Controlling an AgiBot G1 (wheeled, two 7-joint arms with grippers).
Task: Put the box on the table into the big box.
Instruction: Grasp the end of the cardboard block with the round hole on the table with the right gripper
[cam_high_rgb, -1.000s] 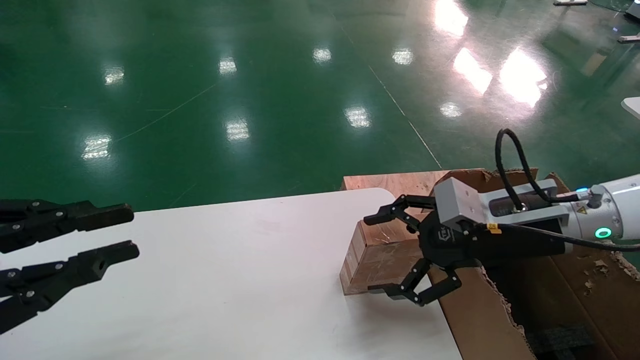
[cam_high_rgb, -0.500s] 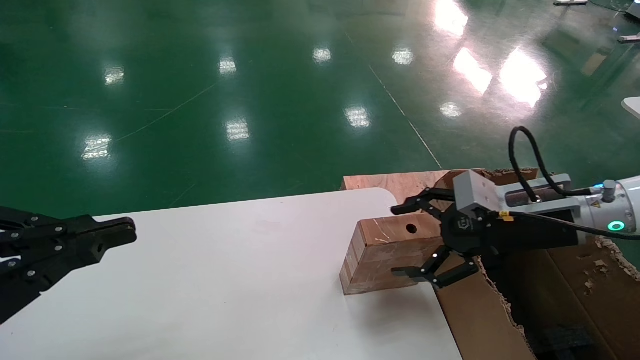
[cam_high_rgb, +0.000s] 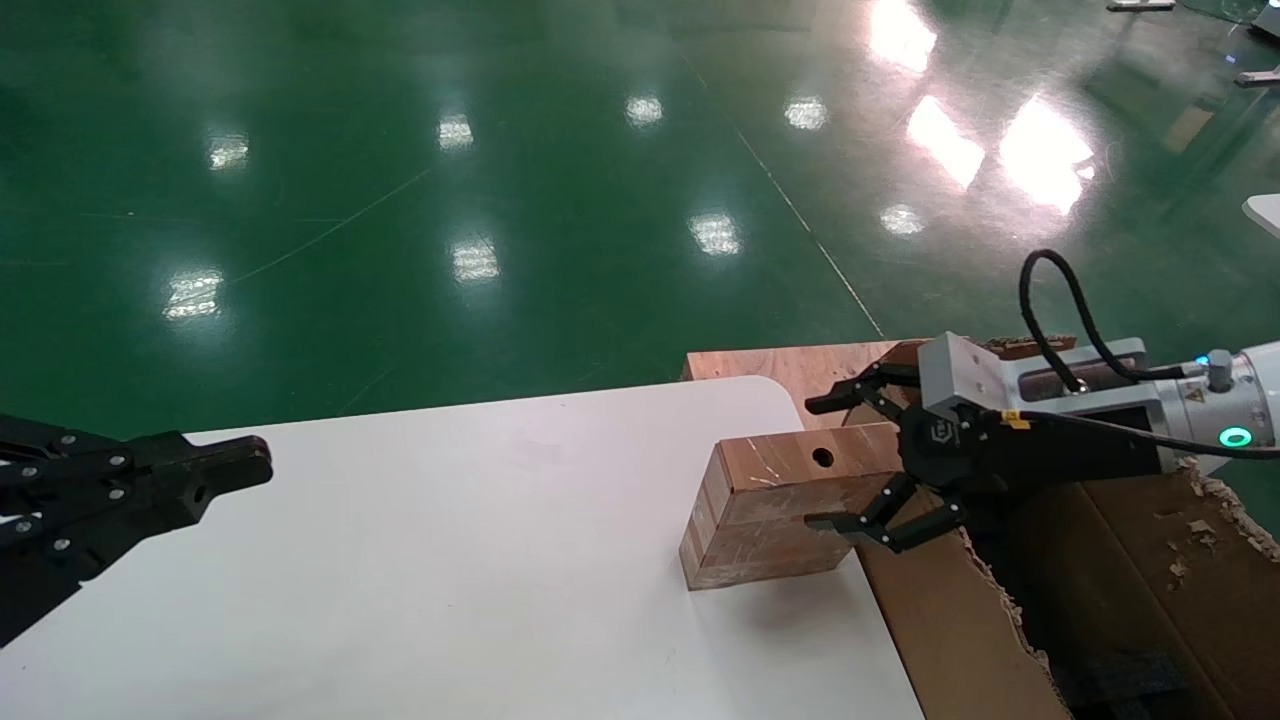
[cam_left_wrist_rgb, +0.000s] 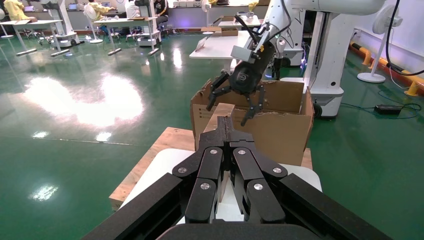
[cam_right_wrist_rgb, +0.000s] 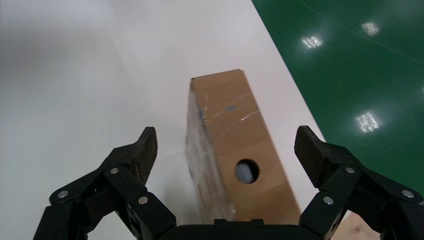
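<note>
The right gripper (cam_high_rgb: 838, 462) straddles the box (cam_high_rgb: 765, 515) with fingers spread, ready to clamp it at the table's (cam_high_rgb: 450, 560) right edge beside the big box (cam_high_rgb: 1000, 640), while the left gripper (cam_high_rgb: 215, 475), fingers pressed together, idles at the table's left edge.

This is a robotics lab or test hall. A glossy green floor (cam_high_rgb: 500, 200) throws back rows of ceiling lights, the kind of coated floor found in industrial halls. In the left wrist view, beyond the right tool (cam_left_wrist_rgb: 235, 97), stands the white robot body (cam_left_wrist_rgb: 330, 55), and far behind it are white work tables (cam_left_wrist_rgb: 125, 22), other machines on stands and seated people (cam_left_wrist_rgb: 15, 9) in yellow.
</note>
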